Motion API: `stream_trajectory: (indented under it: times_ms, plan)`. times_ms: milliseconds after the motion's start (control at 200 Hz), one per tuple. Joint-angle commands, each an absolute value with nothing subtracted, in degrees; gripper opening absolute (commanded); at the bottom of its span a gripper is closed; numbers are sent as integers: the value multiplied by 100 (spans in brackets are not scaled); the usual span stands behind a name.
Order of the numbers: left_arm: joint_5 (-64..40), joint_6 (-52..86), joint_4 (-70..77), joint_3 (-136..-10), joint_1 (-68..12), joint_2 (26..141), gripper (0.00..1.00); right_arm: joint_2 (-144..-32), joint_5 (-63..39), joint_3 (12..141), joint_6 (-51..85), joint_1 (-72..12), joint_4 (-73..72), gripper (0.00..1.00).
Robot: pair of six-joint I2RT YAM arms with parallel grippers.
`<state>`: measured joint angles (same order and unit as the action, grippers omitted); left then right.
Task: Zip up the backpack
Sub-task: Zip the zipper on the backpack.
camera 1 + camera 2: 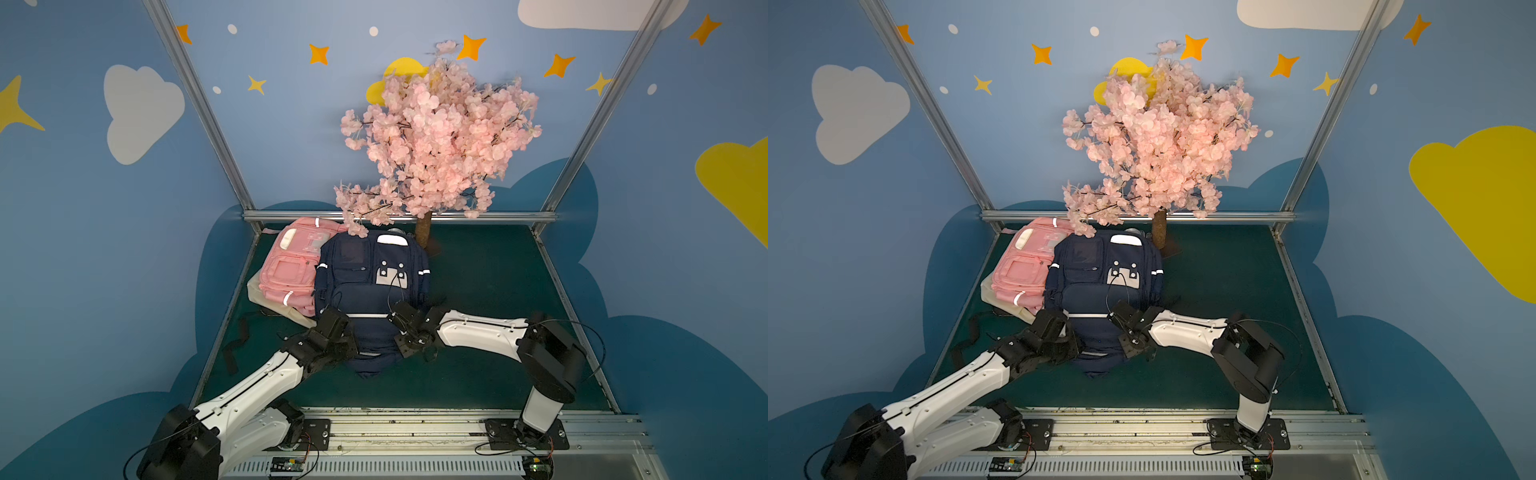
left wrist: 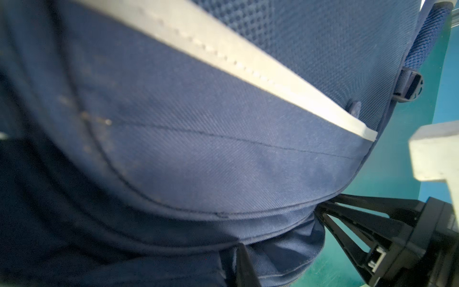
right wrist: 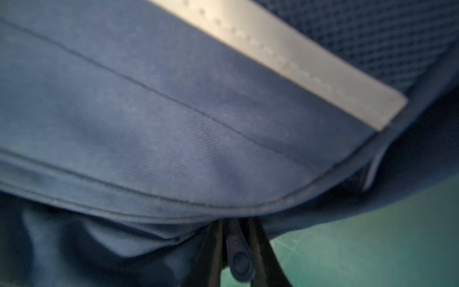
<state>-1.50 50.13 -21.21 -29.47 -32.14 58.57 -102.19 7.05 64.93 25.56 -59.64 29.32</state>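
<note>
**1. Right jaws (nearest).** Closed on the zipper pull (image 3: 239, 261). Black fingers (image 3: 263, 248) tight on either side of the blue tab, tips tucked under the near rim of the navy backpack (image 1: 370, 291). Seam gaping beside the pull, lining showing. Also visible in the left wrist view, touching that rim at its corner.

**2. Left jaws.** At the near left edge of the backpack. One finger (image 2: 242, 263) visible, pressed into the loose lower fabric, the other hidden. Shut, hold not determinable.

**3. Navy backpack.** Flat on the green worktop (image 1: 498, 291), front panel up, near end lying between the two arms. Grey reflective strip (image 3: 298, 57) across the panel, just beyond both jaws.

**4. Pink backpack (image 1: 291, 270).** Touching the navy one's left side, lying over a cream bag (image 1: 259, 293).

**5. Blossom tree (image 1: 436, 137) (farthest).** Upright at the rear rail, lowest branch overhanging the far ends of both backpacks.
</note>
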Motion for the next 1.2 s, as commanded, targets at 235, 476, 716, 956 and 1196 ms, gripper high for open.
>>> stream_trajectory:
  times_ms: [235, 476, 716, 956, 1196]
  plan:
    - [70, 4902, -2119, -2902, -3068, 5636, 16, -9686, 762, 6181, 2768, -6031, 3240, 0]
    - [36, 4764, -2355, -2765, -2794, 5416, 15, -8977, 1394, 5938, 3095, -5840, 3583, 0]
    - [13, 4700, -2594, -2722, -2647, 5097, 13, -8693, 1670, 5873, 3389, -5515, 3602, 0]
    - [-89, 4280, -2980, -3084, -2583, 4751, 20, -8376, 1560, 6184, 3073, -5479, 3259, 0]
    - [-802, 2965, -2377, -4188, -2865, 4753, 45, -7769, 1621, 6392, 2492, -6150, 2472, 0]
